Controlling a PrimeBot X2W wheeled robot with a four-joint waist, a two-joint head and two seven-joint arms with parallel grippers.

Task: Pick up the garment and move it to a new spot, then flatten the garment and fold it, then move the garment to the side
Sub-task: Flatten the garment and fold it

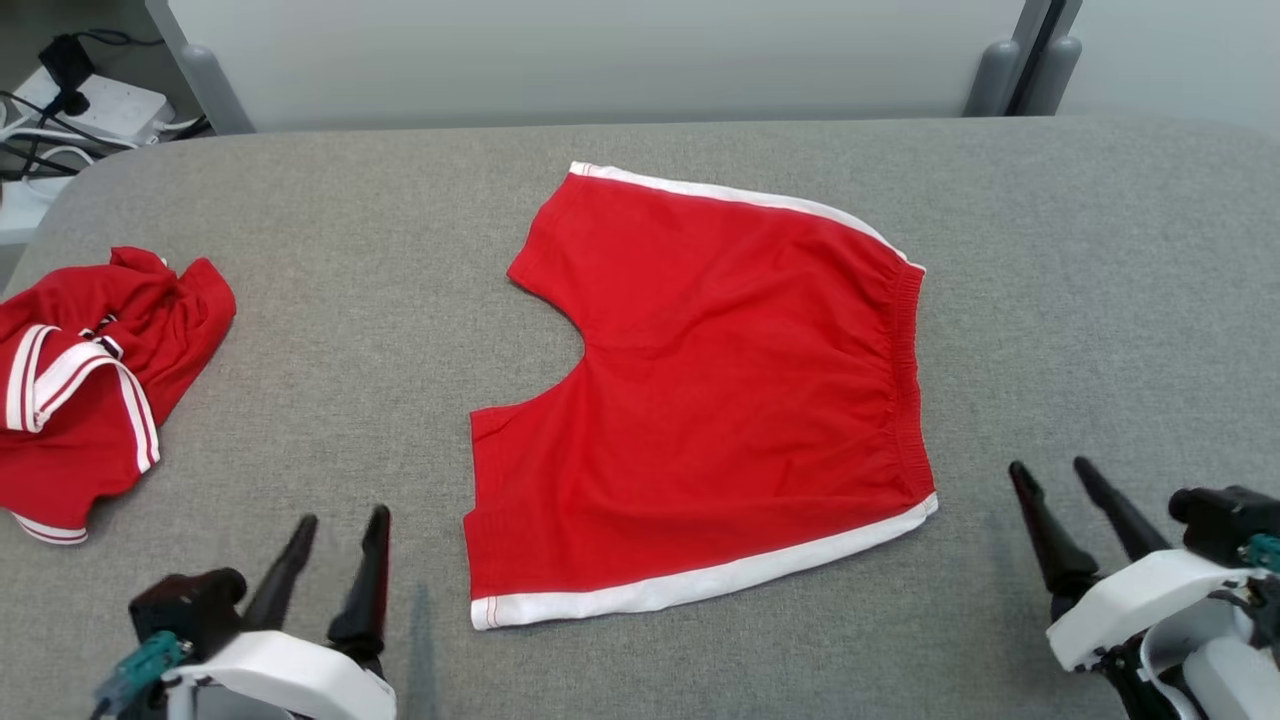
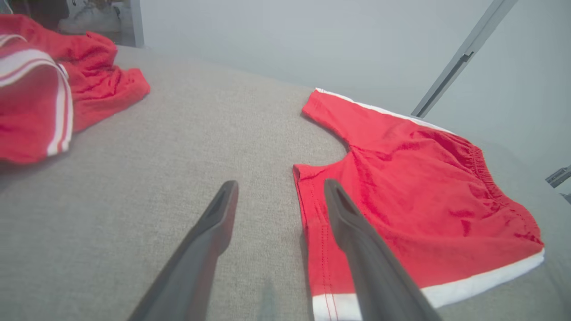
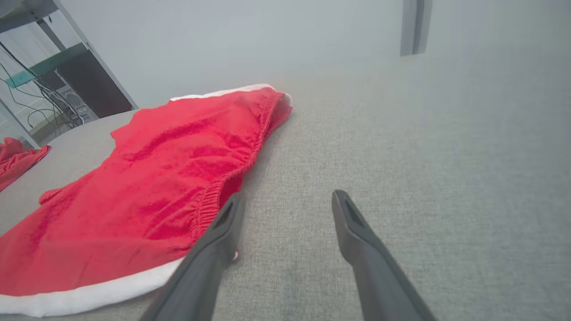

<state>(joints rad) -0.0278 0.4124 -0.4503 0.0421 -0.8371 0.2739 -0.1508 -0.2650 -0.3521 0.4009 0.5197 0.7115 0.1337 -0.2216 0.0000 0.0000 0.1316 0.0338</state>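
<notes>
Grey fabric table [image 1: 350, 250]; pale panel [image 1: 600, 50] behind; cables [image 1: 40, 140] far left.

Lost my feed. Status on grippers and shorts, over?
Left gripper open, empty. Right gripper open, empty. Red shorts spread flat, unfolded, between them. Crumpled red garment at left, clear of shorts.

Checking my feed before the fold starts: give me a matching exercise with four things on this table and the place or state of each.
Things:
1. red shorts
2. crumpled red garment
3. left tool
4. right tool

Places or states:
A. open, right of the shorts
B. spread flat, centre
C. bunched, far left
D. open, left of the shorts

Pairs: 1-B, 2-C, 3-D, 4-A
</notes>
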